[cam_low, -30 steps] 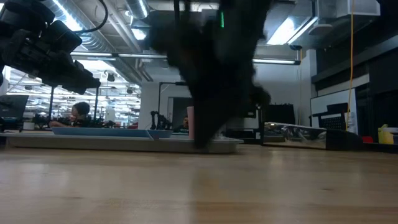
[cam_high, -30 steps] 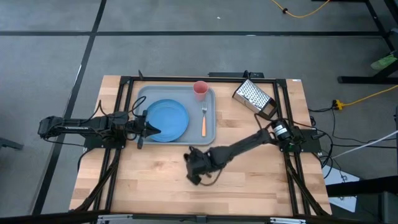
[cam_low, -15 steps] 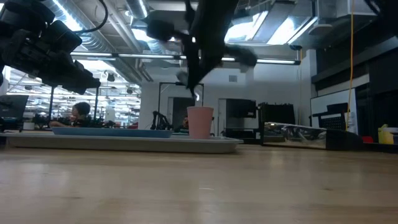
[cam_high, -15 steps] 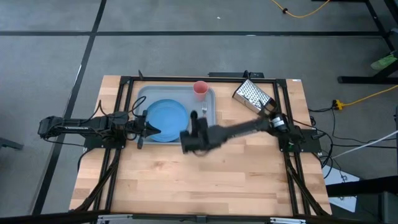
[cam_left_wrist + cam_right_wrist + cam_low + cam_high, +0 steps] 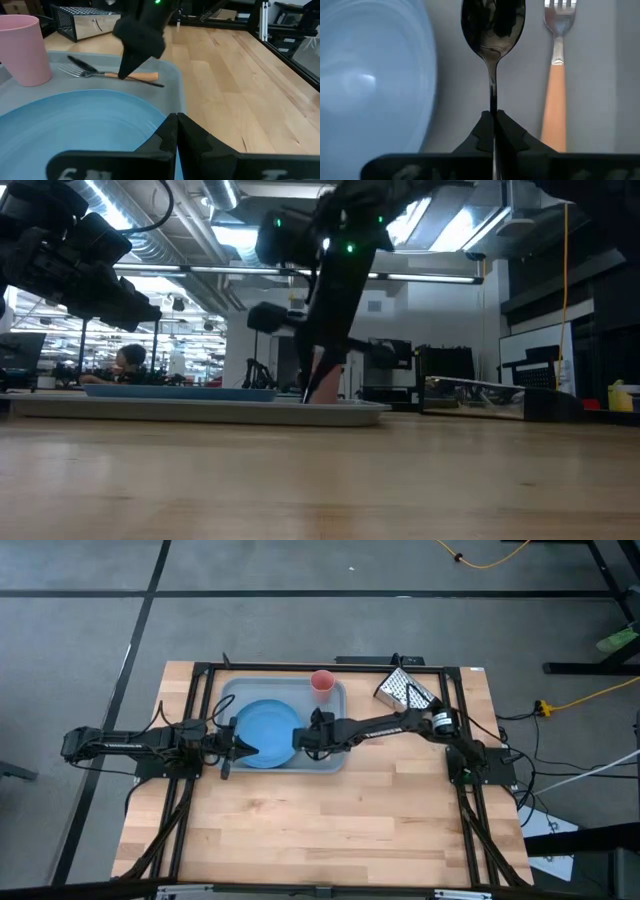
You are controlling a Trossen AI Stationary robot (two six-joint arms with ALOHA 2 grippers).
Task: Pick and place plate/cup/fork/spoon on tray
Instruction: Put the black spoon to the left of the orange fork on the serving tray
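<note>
The grey-blue tray point(image 5: 335, 762) holds the blue plate point(image 5: 268, 730), the pink cup point(image 5: 322, 683) at its far rim, and the orange-handled fork point(image 5: 555, 75). My right gripper point(image 5: 313, 730) is low over the tray, between plate and fork, shut on the dark spoon point(image 5: 493, 25). The spoon lies parallel to the fork, bowl toward the far edge, and also shows in the left wrist view point(image 5: 80, 62). My left gripper point(image 5: 176, 119) is shut and empty, raised over the plate's left rim point(image 5: 247, 751). My right gripper pinches the spoon's thin handle point(image 5: 493, 102) between its two fingers, which come from above. The bowl point(image 5: 493, 22) reaches out past the fingertips toward the far edge. The spoon lies about level, close over the tray floor; I cannot tell whether it touches.
A metal box grater point(image 5: 408, 692) lies on the table right of the tray's far corner. Bare wood table point(image 5: 330, 830) spreads across the near half. A dark frame rail point(image 5: 205, 720) runs beside the tray's left side.
My right gripper has carried the spoon from low over the table's near middle, up and toward the far edge, then down into the tray between plate and fork. The spoon is now close over the tray floor.
</note>
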